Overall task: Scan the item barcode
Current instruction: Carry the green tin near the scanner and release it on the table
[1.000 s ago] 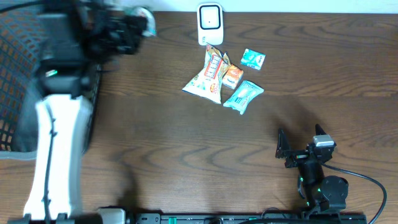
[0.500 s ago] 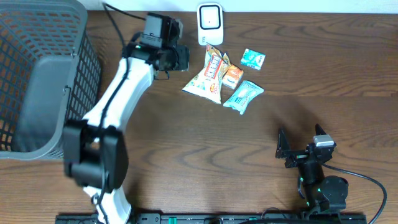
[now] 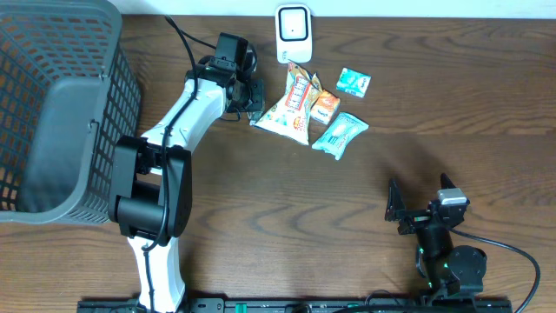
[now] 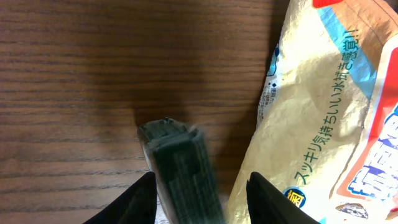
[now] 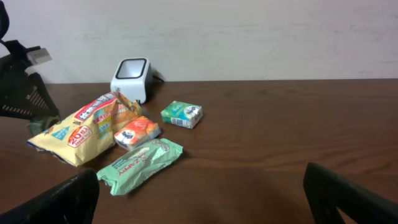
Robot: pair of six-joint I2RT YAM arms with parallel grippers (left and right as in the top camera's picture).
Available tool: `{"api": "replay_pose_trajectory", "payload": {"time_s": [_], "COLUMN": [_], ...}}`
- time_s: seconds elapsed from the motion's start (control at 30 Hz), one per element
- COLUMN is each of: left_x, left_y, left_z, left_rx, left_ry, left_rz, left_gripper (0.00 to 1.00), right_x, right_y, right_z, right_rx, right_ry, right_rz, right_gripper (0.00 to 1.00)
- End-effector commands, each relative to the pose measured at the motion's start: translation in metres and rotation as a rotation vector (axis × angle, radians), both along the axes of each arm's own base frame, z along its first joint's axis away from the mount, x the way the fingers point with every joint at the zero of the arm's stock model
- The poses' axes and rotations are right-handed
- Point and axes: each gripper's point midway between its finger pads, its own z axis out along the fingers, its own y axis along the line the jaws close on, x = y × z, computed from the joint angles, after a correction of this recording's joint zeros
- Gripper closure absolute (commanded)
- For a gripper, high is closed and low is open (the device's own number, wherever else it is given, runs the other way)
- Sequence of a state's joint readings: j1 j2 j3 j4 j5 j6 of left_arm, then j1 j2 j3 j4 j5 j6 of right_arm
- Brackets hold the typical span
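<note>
The white barcode scanner (image 3: 293,33) stands at the table's far edge, also visible as the scanner (image 5: 131,76). In front of it lie a large yellow bag of cleaning wipes, an orange box (image 3: 326,106), a teal packet (image 3: 354,81) and a green wrapper (image 3: 340,133). My left gripper (image 3: 250,94) hangs at the bag's left edge. In the left wrist view its jaws stand apart around a blurred dark green packet (image 4: 183,171), with a gap on the right side, beside the bag (image 4: 323,112). My right gripper (image 5: 205,202) stands open and empty near the front right.
A grey plastic basket (image 3: 52,113) fills the table's left end. The left arm (image 3: 165,165) stretches from the front edge up toward the scanner. The right arm's base (image 3: 447,261) sits at the front right.
The left arm swung from over the basket to the right and came down beside the bag of wipes. Its jaws have widened around the dark green packet. The right arm has not moved.
</note>
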State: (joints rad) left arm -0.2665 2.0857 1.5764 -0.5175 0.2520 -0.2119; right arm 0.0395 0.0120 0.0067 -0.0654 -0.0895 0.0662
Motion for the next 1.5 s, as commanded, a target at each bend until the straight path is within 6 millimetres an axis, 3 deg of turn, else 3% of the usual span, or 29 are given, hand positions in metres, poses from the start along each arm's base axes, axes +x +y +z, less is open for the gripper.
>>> {"api": "replay_pose_trajectory", "payload": {"time_s": [0.0, 0.27, 0.33, 0.47, 0.57, 0.6, 0.7, 0.77, 0.9, 1.2, 1.33, 1.47], "left_x": [0.000, -0.007, -0.009, -0.012, -0.014, -0.015, -0.025, -0.033, -0.043, -0.044, -0.037, -0.025], "left_y": [0.001, 0.001, 0.002, 0.002, 0.005, 0.005, 0.005, 0.003, -0.005, -0.011, -0.010, 0.003], "left_z": [0.014, 0.059, 0.075, 0.100, 0.110, 0.110, 0.097, 0.084, 0.057, 0.005, -0.007, -0.011], "left_rx": [0.002, -0.024, -0.031, -0.044, -0.041, -0.040, -0.025, -0.010, 0.013, 0.043, 0.059, 0.137], "left_ry": [-0.025, -0.084, -0.109, -0.160, -0.176, -0.171, -0.110, -0.058, 0.022, 0.120, 0.114, 0.068], "left_rz": [0.003, -0.002, -0.002, -0.002, 0.002, 0.002, -0.003, -0.012, -0.036, -0.049, -0.042, -0.003], "left_gripper": [0.54, 0.56, 0.62, 0.65, 0.65, 0.72, 0.87, 0.92, 0.92, 0.92, 0.92, 0.92], "right_x": [0.000, 0.000, 0.000, 0.000, 0.000, 0.000, 0.000, 0.000, 0.000, 0.000, 0.000, 0.000], "right_y": [-0.001, -0.001, -0.001, -0.001, -0.001, -0.001, -0.001, -0.001, -0.001, -0.001, -0.001, -0.001], "right_z": [-0.001, -0.001, -0.001, -0.001, -0.001, -0.001, -0.001, -0.001, -0.001, -0.001, -0.001, -0.001], "right_rx": [-0.012, -0.012, -0.012, -0.012, -0.012, -0.012, -0.012, -0.012, -0.012, -0.012, -0.012, -0.012], "right_ry": [0.001, 0.001, 0.001, 0.001, 0.001, 0.001, 0.001, 0.001, 0.001, 0.001, 0.001, 0.001], "right_rz": [-0.006, -0.006, -0.006, -0.006, -0.006, -0.006, -0.006, -0.006, -0.006, -0.006, -0.006, -0.006], "right_gripper": [0.01, 0.01, 0.01, 0.01, 0.01, 0.01, 0.01, 0.01, 0.01, 0.01, 0.01, 0.01]}}
